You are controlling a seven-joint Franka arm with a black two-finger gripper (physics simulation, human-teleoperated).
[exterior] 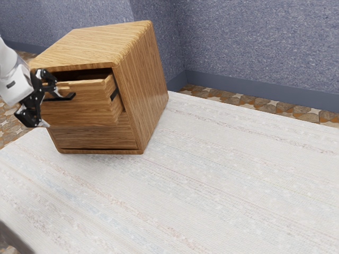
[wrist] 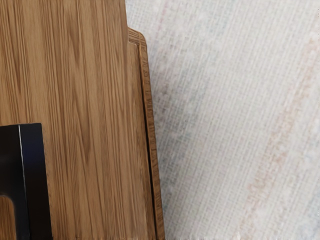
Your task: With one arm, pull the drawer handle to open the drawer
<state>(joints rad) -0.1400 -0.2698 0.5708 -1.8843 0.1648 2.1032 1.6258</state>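
Exterior view: tool (exterior: 59,110) sat against the front of the drawer (exterior: 90,103), which stood partly out of the cabinet (exterior: 139,79) on the desk (exterior: 222,174). Wrist view put the black handle (wrist: 27,180) just under the tool. Could not tell whether the tool was clamped on the handle or loose around it. Risks: a loose hold would likely slip off mid-pull; an off-axis pull could bind the drawer or drag the whole cabinet.

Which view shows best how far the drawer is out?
The exterior view: the drawer stands partly out of the cabinet, with a dark gap above it. The wrist view gives a close patch of its front and the black handle.
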